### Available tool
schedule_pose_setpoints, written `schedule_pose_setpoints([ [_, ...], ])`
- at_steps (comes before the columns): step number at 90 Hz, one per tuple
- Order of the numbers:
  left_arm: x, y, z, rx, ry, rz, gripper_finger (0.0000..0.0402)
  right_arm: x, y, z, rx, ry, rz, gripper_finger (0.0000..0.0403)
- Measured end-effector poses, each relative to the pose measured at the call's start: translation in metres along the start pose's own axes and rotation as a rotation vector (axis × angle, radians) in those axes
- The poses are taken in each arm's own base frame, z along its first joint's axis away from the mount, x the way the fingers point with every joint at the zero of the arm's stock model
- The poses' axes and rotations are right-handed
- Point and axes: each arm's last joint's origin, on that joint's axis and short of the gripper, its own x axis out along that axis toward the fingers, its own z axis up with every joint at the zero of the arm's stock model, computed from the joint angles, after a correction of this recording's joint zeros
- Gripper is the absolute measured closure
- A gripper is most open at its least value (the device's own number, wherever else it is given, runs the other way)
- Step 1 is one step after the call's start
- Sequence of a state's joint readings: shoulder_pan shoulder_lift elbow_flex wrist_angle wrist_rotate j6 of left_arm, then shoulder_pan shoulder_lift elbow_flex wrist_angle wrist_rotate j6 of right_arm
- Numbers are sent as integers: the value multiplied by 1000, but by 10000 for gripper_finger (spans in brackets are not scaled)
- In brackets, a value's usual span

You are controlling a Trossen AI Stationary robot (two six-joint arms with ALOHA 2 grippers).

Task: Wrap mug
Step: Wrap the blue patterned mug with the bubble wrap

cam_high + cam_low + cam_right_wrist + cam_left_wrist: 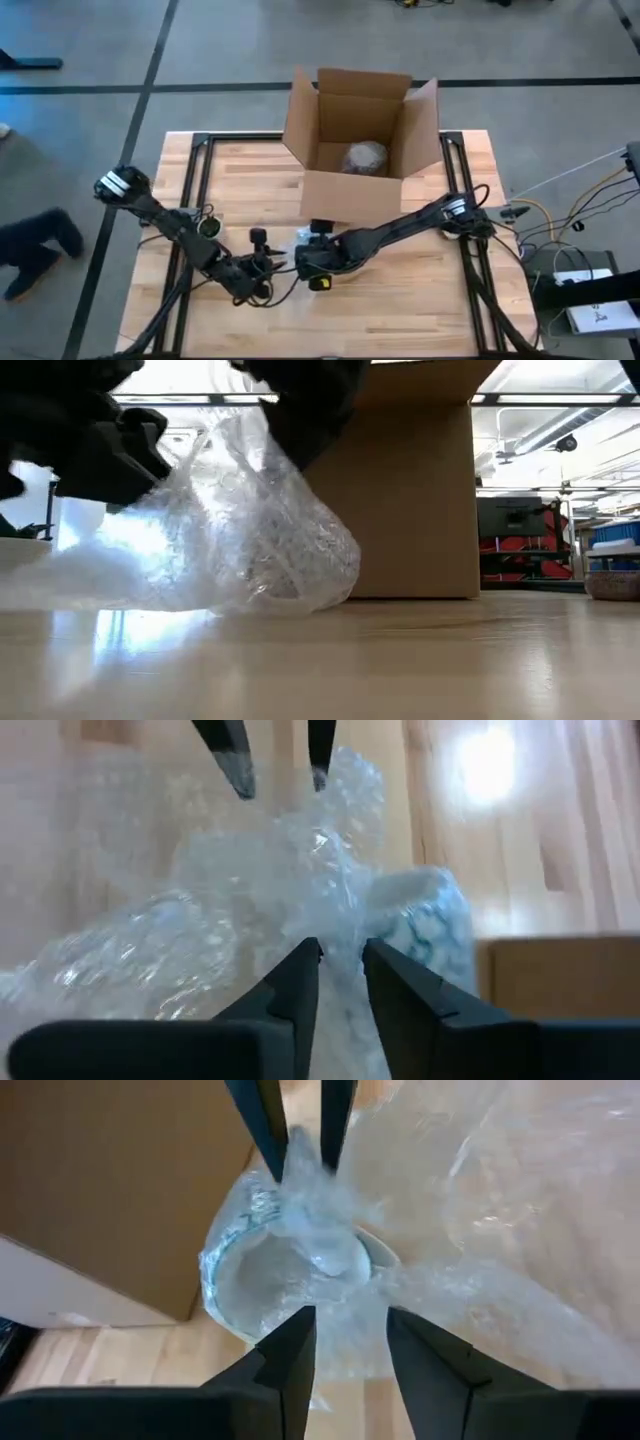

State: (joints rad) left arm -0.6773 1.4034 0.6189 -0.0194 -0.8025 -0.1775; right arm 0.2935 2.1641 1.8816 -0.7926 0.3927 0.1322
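Wrapping under way, not finished. Mug (290,1275) located near the middle of the wooden table (420,300), just in front of the open cardboard box (355,125), pale with a blue pattern and largely swathed in clear bubble wrap (230,540). Mug's open rim visible through the film in the left wrist view; a patterned side seen bare or thinly covered in the right wrist view, so coverage judged partial.

Left gripper (345,1345) positioned at the near-left of the bundle, fingers apart, straddling a fold of wrap without clear sign of clamping. Right gripper (340,975) reaching in from the right, fingers drawn close together on a gathered ridge of wrap above the mug; pinched on the film, by appearance. Both grippers meeting over the bundle in the high view.

Loose sheet trailing flat across the table to the left in the low view, not yet folded in. Inside the box, one already-wrapped bundle (365,158) resting on the floor of it.

Outstanding, by judgement: remaining sheet to be drawn round, open end closed over, bundle secured. Risk noted: thin film slipping from a light pinch.
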Motion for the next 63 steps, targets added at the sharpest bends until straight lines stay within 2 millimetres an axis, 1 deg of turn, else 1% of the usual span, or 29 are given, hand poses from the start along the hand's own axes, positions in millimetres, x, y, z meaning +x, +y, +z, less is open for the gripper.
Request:
schedule_pose_setpoints([
  [8,-6,4,1,-1,-2,-3,294,7,3,2,-16,-22,3,359],
  [18,-6,7,3,-18,-10,15,298,12,5,2,-35,-32,3,375],
  [33,-3,8,2,-18,-3,56,302,15,-3,4,-50,-33,-21,384],
  [46,0,8,0,-43,-8,113,301,18,-12,5,-51,-31,-42,373],
  [63,2,5,6,-97,-55,110,305,23,-25,6,14,-30,-52,338],
])
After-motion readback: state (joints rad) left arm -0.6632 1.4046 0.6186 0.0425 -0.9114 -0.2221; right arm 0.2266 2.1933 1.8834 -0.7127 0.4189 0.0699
